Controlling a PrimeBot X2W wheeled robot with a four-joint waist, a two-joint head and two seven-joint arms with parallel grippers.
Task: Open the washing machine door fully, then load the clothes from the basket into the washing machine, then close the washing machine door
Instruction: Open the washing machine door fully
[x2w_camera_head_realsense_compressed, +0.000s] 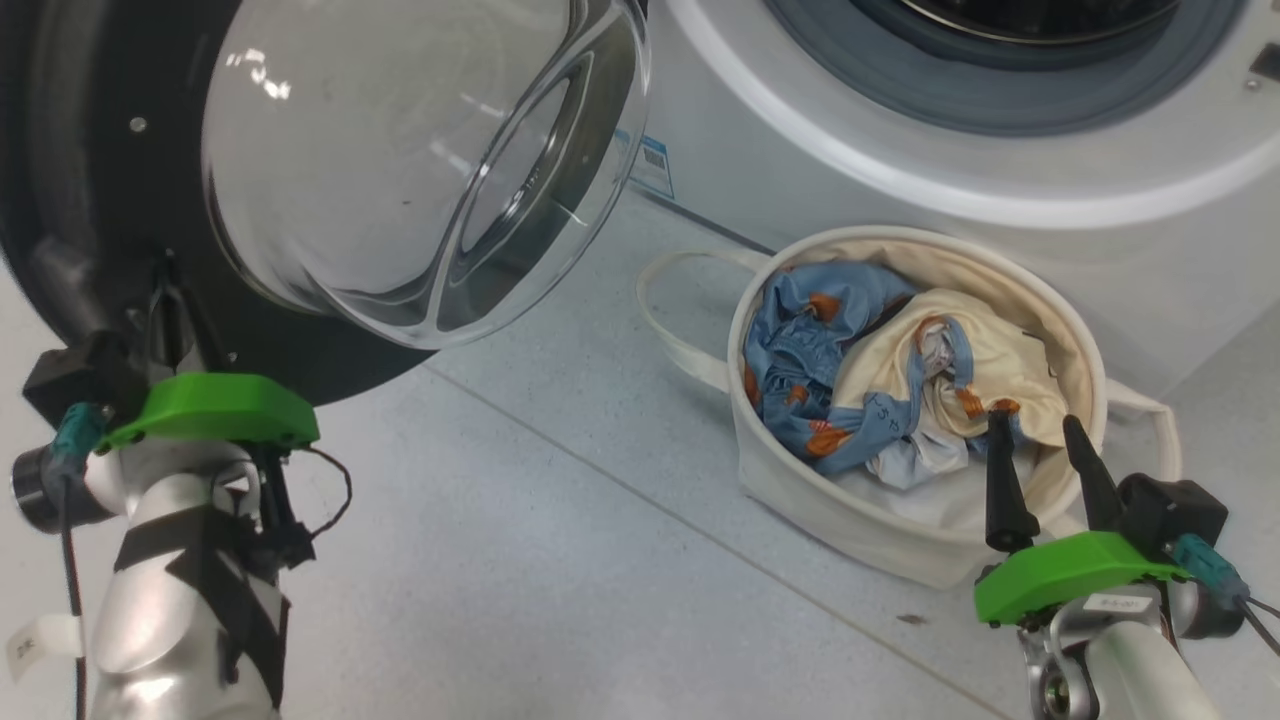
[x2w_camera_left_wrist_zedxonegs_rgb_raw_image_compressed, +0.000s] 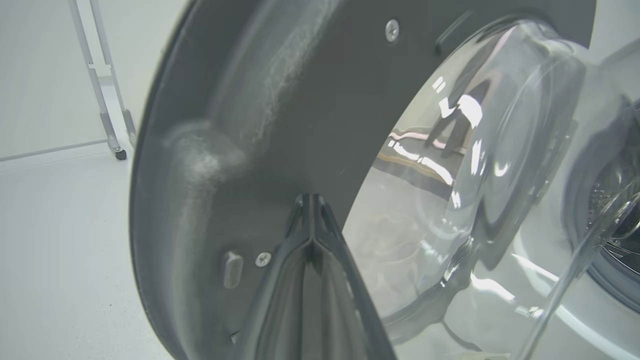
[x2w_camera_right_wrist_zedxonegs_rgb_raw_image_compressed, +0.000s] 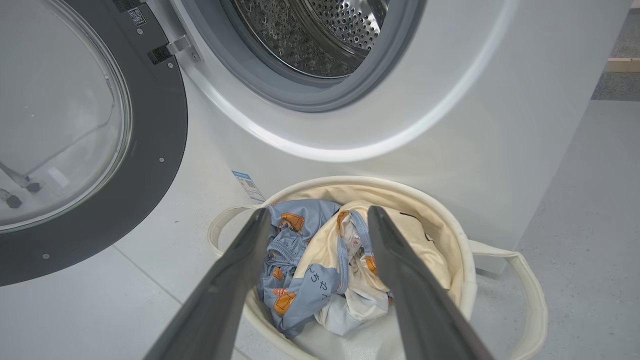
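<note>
The washing machine door (x2w_camera_head_realsense_compressed: 60, 200) hangs open at the left, its glass bowl (x2w_camera_head_realsense_compressed: 400, 170) bulging toward me. My left gripper (x2w_camera_head_realsense_compressed: 168, 295) is shut on nothing, its tips close against the door's dark inner rim (x2w_camera_left_wrist_zedxonegs_rgb_raw_image_compressed: 300, 100); in the left wrist view the left gripper (x2w_camera_left_wrist_zedxonegs_rgb_raw_image_compressed: 310, 199) points at that rim. The cream basket (x2w_camera_head_realsense_compressed: 830, 500) stands on the floor before the washing machine (x2w_camera_head_realsense_compressed: 800, 150). It holds blue and cream clothes (x2w_camera_head_realsense_compressed: 830, 350). My right gripper (x2w_camera_head_realsense_compressed: 1035, 420) is open just above the basket's near side. From the right wrist, the right gripper (x2w_camera_right_wrist_zedxonegs_rgb_raw_image_compressed: 319, 212) frames the clothes (x2w_camera_right_wrist_zedxonegs_rgb_raw_image_compressed: 300, 260) below the drum mouth (x2w_camera_right_wrist_zedxonegs_rgb_raw_image_compressed: 310, 40).
A loop handle (x2w_camera_head_realsense_compressed: 665, 320) of the basket lies on the pale tiled floor (x2w_camera_head_realsense_compressed: 520, 520) toward the door. A small blue label (x2w_camera_head_realsense_compressed: 652, 165) is stuck on the machine's front. A metal frame on castors (x2w_camera_left_wrist_zedxonegs_rgb_raw_image_compressed: 107, 100) stands beyond the door.
</note>
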